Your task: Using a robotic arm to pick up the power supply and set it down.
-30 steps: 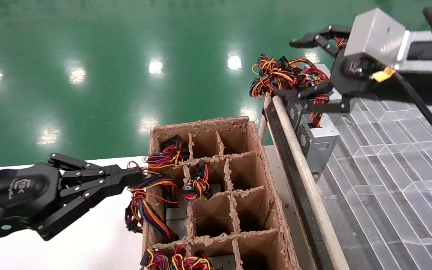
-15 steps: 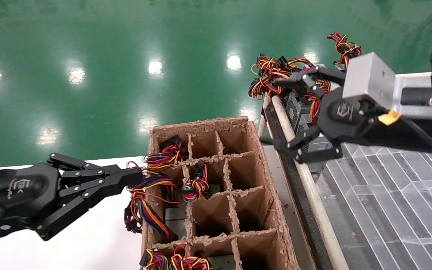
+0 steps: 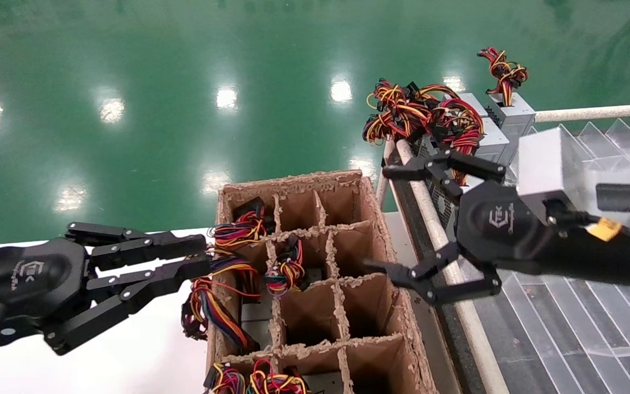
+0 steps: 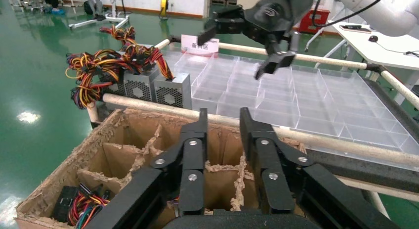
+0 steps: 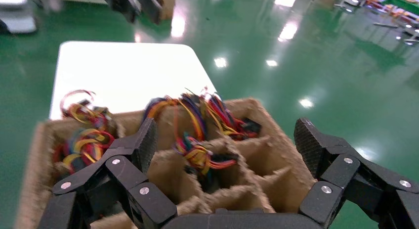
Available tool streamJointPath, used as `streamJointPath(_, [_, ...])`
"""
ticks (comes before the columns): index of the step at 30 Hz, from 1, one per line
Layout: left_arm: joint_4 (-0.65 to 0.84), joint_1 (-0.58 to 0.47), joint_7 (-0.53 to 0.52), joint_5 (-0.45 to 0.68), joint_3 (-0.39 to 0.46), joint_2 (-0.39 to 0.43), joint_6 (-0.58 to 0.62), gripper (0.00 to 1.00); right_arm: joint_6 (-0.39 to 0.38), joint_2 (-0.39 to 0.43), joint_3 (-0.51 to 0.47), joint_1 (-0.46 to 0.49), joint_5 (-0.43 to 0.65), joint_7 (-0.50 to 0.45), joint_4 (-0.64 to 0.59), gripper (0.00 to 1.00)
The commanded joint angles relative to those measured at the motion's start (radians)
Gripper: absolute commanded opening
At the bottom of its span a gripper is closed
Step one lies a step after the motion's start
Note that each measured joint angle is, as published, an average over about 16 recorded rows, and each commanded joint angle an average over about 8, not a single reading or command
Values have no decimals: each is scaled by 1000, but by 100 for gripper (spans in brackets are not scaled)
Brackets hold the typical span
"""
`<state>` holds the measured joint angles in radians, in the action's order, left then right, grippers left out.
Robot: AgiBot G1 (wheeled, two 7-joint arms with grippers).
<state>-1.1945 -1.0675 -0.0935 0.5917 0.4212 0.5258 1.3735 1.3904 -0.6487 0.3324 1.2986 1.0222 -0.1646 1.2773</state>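
Above the right edge of the cardboard divider box, the right end effector is held with its fingers spread wide and nothing between them. The power supply is seen standing at the far left corner of the clear compartment tray, beside other grey units, its red, orange and yellow wires draped over the rail. The left end effector is held slightly parted, empty, by the box's left wall over the white worktop
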Motion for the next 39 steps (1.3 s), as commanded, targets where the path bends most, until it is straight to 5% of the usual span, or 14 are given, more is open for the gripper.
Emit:
streamJointPath(1, [0, 0, 0, 0, 0, 0, 0, 100, 9, 3, -4, -19, -25, -2, 1, 100])
streamJointPath(24, [0, 0, 0, 0, 0, 0, 0, 100, 106, 38, -54, -228, -296, -23, 7, 100])
streamJointPath(39, [0, 0, 0, 0, 0, 0, 0, 100, 109, 40, -56, -232, -304, -24, 7, 100])
